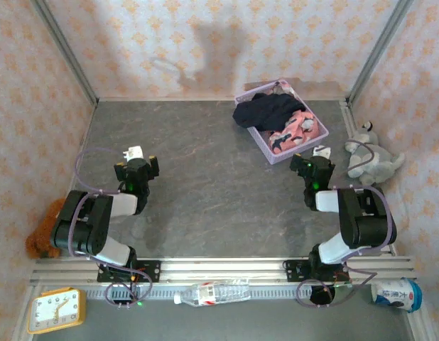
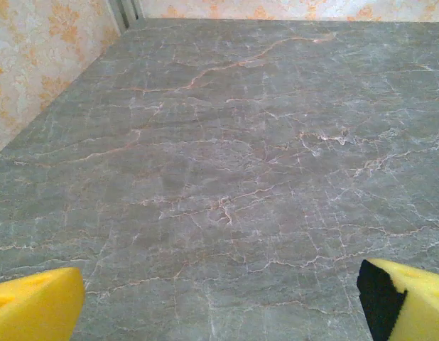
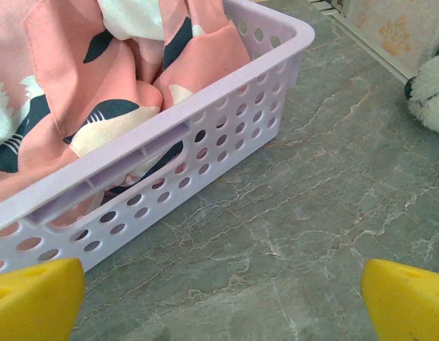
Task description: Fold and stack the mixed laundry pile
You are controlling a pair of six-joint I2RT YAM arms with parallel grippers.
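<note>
Peach-patterned wallpaper (image 1: 170, 42) closes off three sides of a grey, marble-veined counter (image 1: 205, 185), whose middle is bare and flat, good ground for folding. Both garments are in the lavender basket (image 3: 170, 135) at the far right of the counter: the dark navy cloth (image 1: 266, 110) is heaped at the basket's far end and spills over its left rim, and the salmon-pink shark-print cloth (image 3: 77, 78) is bunched at the near end. No folding has begun. The right claw (image 3: 219, 298) hovers low just outside the basket's near wall, its yellow pads spread wide and holding nothing. The left claw (image 2: 219, 305) is also wide and empty, over bare counter well apart from the laundry. The likeliest trouble is the basket itself: it looks light, so a pull on the pink cloth could drag or tip it rather than free the garment. The two cloths touch and may be tangled, in which case lifting one would haul the other out in a lump. A pad could also catch the perforated wall or the rim on the way in. The grey plush toy (image 1: 372, 156) sits close to the right arm, and a wide swing might knock it.
</note>
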